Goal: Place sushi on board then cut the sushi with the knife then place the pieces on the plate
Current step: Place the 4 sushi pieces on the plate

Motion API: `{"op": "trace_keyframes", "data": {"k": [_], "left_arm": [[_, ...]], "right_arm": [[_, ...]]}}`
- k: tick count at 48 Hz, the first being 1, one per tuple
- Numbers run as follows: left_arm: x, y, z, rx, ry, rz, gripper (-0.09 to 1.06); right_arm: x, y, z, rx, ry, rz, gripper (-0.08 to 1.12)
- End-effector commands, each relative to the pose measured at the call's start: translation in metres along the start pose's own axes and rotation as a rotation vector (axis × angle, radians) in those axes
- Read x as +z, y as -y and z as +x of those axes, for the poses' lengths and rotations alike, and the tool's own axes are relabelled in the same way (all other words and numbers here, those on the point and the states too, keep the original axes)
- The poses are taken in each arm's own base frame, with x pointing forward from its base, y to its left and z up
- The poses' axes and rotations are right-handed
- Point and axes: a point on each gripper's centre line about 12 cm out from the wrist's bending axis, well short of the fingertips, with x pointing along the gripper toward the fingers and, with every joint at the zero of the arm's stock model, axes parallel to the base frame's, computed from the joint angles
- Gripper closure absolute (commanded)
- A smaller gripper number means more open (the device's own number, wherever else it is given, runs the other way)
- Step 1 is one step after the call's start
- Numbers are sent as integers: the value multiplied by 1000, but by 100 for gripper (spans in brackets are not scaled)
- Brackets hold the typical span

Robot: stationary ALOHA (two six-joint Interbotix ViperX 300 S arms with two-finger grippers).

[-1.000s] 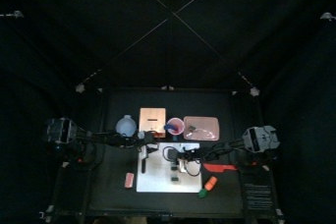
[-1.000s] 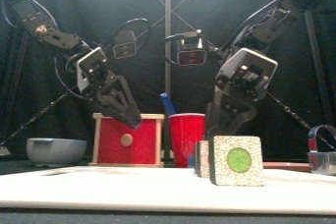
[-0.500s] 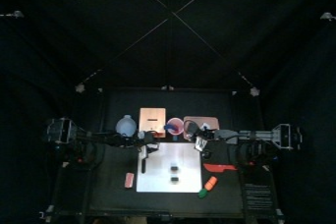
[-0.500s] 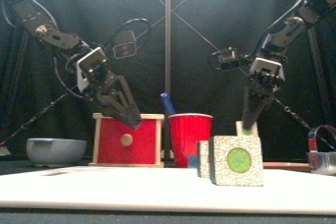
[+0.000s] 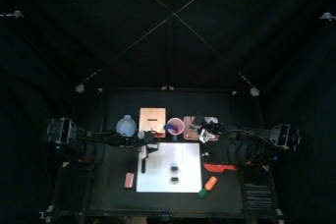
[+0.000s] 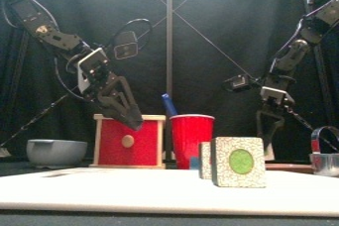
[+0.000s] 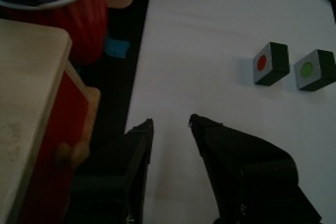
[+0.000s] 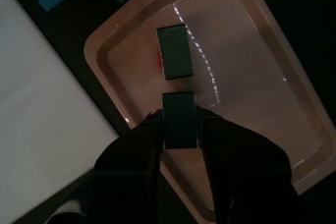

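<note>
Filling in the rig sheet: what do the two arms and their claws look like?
Both arms are slim black jointed links with black cables looping alongside. The left claw has two tapering jaws, black on the inner faces and grey from outside, under a pale cross-plate. The right claw has the same build and colours. No legible markings show on either.

My top camera hangs high, looking down and slightly back, so the tabletop (image 5: 112, 200) sits small. My front camera looks level from the tabletop's front edge, close to the white board (image 6: 119, 192). My left wrist camera shares that board from near above; my right wrist camera sits close over the pink tray (image 8: 250, 71).
</note>
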Motion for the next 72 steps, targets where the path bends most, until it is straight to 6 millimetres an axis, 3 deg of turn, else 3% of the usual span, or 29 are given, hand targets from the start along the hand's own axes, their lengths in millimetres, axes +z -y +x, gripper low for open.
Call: {"op": "trace_keyframes", "data": {"k": [1,11,16,25,36,44,53,72], "left_arm": [[8,-1,0,2,23,-6,21],[6,-1,-1,2,20,-6,21],[6,-1,-1,2,20,-6,21],[6,-1,0,2,19,-6,21],[5,-1,0,2,17,-6,21],[6,-2,0,3,17,-4,21],[5,-2,0,4,16,-4,21],[2,-2,0,5,7,-7,21]], "right_arm": [[10,0,-4,3,30,6,27],[17,-4,-16,10,63,-6,19],[24,-19,-28,42,100,-49,19],[37,-79,-45,158,169,-209,19],[30,-163,-51,311,194,-395,19],[23,-200,-45,360,171,-459,19],[20,-221,-30,370,139,-481,19],[20,-237,1,355,94,-493,24]]}}
